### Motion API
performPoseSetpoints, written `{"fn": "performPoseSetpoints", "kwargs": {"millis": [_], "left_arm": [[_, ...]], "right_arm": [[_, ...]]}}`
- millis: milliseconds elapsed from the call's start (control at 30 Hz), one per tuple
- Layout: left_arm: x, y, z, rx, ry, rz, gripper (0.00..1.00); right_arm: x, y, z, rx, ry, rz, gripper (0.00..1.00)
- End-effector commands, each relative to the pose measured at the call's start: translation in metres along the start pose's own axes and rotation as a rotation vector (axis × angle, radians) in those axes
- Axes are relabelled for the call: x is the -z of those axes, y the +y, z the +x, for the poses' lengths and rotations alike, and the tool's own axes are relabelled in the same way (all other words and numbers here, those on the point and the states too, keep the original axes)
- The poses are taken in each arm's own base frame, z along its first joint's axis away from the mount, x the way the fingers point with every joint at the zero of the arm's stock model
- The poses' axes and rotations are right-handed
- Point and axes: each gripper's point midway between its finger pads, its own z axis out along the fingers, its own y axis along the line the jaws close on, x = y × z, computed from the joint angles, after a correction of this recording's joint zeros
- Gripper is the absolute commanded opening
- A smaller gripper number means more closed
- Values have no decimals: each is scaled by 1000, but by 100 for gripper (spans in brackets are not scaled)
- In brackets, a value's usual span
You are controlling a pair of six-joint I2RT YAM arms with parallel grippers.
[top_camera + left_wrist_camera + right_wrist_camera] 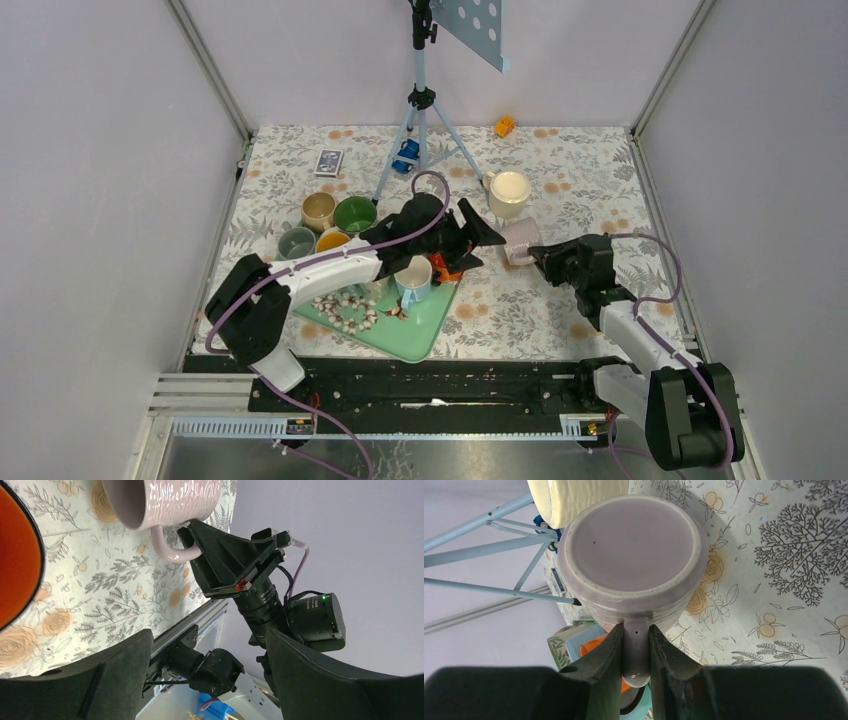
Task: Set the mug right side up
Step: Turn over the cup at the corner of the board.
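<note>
While the right gripper (636,630) pinches the handle (635,652) of the pale lilac mug (634,555) between its two fingers, we see that the mug is turned on its side. Its flat base faces the right wrist camera and its mouth points toward the left arm. The mug is in the middle part of the bench (560,310), which is covered with a flowered cloth. It is near the right edge of the green tray (420,340), and a cream mug (509,192) is just behind it. We cannot tell whether the lilac mug touches the cloth or hangs a little above it. The left gripper (487,232) is near the mouth of the mug but apart from it, with its fingers spread wide and nothing between them. An orange vessel (15,555) with a dark rim is just beside this gripper.
</note>
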Motion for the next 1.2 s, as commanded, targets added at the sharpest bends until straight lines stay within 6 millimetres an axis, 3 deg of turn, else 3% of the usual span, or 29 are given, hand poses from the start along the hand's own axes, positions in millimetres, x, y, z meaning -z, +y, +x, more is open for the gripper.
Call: {"fn": "performPoseSetpoints", "kwargs": {"millis": [0,267,800,1167], "left_arm": [[-10,-30,1,115,-51,59,87],[-30,-17,16,262,-69,15,82],[-72,7,30,411,-92,-40,68],[-91,5,39,404,-90,-42,59]], "right_arm": [[6,18,5,-83,16,-90,0],[9,8,12,-139,37,-97,0],[16,-4,19,-194,53,-111,0],[26,-17,23,-263,49,-144,0]]}}
